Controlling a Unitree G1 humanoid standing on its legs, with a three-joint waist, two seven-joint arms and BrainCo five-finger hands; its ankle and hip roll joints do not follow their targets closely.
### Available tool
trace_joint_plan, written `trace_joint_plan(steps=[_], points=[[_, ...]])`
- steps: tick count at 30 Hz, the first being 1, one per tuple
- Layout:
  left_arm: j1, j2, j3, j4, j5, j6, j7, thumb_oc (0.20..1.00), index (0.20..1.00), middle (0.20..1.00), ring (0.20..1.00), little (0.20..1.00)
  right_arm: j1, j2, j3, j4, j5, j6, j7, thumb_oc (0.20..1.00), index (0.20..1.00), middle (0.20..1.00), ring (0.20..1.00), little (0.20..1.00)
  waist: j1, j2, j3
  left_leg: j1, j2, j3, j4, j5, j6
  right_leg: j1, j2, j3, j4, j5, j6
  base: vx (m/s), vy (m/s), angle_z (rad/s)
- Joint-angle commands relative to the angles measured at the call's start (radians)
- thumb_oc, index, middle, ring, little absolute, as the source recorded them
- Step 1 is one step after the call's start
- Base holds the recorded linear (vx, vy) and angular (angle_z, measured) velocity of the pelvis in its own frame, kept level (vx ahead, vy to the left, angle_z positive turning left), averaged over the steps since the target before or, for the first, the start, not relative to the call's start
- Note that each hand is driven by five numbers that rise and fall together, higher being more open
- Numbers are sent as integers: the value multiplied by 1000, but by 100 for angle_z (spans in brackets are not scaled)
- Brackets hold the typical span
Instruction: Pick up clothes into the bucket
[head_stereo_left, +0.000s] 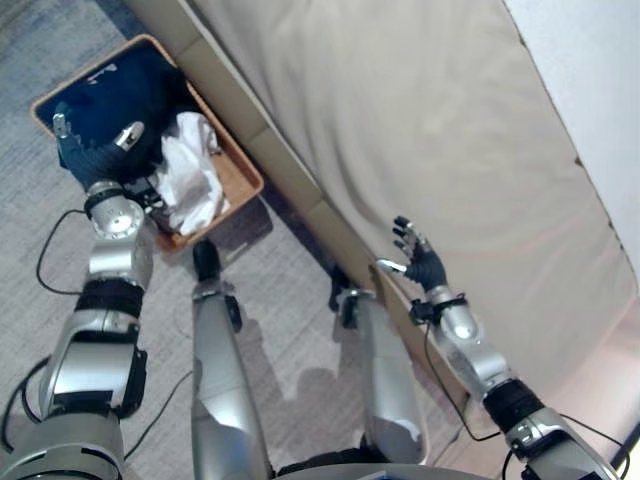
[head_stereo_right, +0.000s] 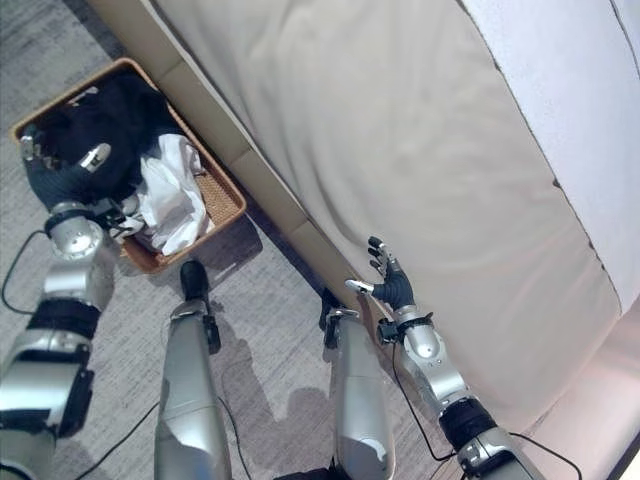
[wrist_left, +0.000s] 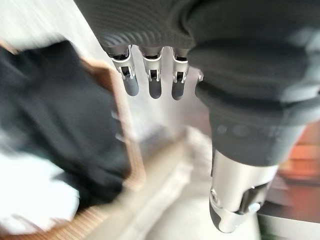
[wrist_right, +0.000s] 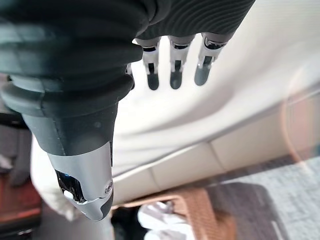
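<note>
A brown basket (head_stereo_left: 243, 172) is seen on the floor (head_stereo_left: 290, 330) at about ten o'clock, set against the foot of the bed (head_stereo_left: 420, 130); a dark garment (head_stereo_left: 130, 95) and a white garment (head_stereo_left: 190, 170) are already lying inside it, so the clothes appear to have been delivered. The left hand (head_stereo_left: 95, 145) is held over the dark garment with fingers (wrist_left: 154, 85) straight and nothing gripped, probably because the load has been let go; the right hand (head_stereo_left: 418, 255) is raised at four o'clock over the bed's edge, fingers (wrist_right: 175, 75) spread wide and empty, likely kept clear.
</note>
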Motion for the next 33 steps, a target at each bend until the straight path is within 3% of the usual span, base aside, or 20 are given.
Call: trace_joint_plan(steps=[1,5,6,11,15,16,18,25,28,33], points=[[22,-29,19,-162,49,-141,5,1000,1000,1000,1000,1000,38,-26,-70,-12,-44,-32,-29,1000,1000,1000,1000,1000,32,20,-50,58,4,20,25,-89,32,33,-6,-17,-115,154,-1,18,-26,4],[86,-70,13,-266,121,-139,-8,1000,1000,1000,1000,1000,52,-24,-111,-12,-41,-34,-36,1000,1000,1000,1000,1000,42,26,-56,155,4,31,-22,-84,33,123,-8,-16,-158,165,2,52,14,5],[117,-91,4,-288,102,-145,-53,1000,1000,1000,1000,1000,59,-27,-135,-20,-37,-32,-32,1000,1000,1000,1000,1000,41,29,-67,207,-1,47,-62,-45,42,178,-17,-19,-210,205,-4,0,0,0],[209,-125,-39,-362,91,-128,-158,1000,1000,1000,1000,1000,80,-22,-167,-27,-31,-21,-13,1000,1000,1000,1000,1000,43,43,-92,365,7,72,-145,-32,39,332,-19,-18,-312,236,7,95,16,-12],[314,-144,-50,-350,62,-106,-250,1000,1000,1000,1000,1000,96,-8,-191,-20,-18,-6,13,1000,1000,1000,1000,1000,33,51,-140,503,19,112,-228,-21,35,446,-15,1,-416,276,22,75,20,-25],[346,-156,-65,-326,44,-93,-277,1000,1000,1000,1000,1000,89,7,-196,-15,-9,-7,7,1000,1000,1000,1000,1000,24,52,-164,556,31,141,-275,-7,26,483,-9,5,-464,313,33,61,20,-30],[416,-153,-59,-325,31,-71,-338,1000,1000,1000,1000,1000,109,10,-203,-15,-24,9,27,1000,1000,1000,1000,1000,17,55,-209,630,26,164,-324,1,27,536,-1,23,-513,310,33,126,40,-34],[557,-193,-112,-240,71,-15,-450,1000,1000,1000,1000,1000,178,37,-200,-2,-28,32,91,1000,1000,1000,1000,1000,-22,67,-329,801,20,257,-471,39,7,616,24,71,-638,357,47,72,14,-43],[584,-201,-146,-201,146,-4,-455,1000,1000,1000,1000,1000,221,60,-211,10,0,34,105,1000,1000,1000,1000,1000,-35,77,-366,850,20,275,-517,56,0,640,33,77,-655,358,52,46,-1,-31],[620,-230,-207,-162,156,24,-495,1000,1000,1000,1000,1000,288,94,-230,-1,38,25,109,1000,1000,1000,1000,1000,-53,95,-406,901,20,285,-586,84,-7,679,40,62,-665,344,47,22,-4,-6]])
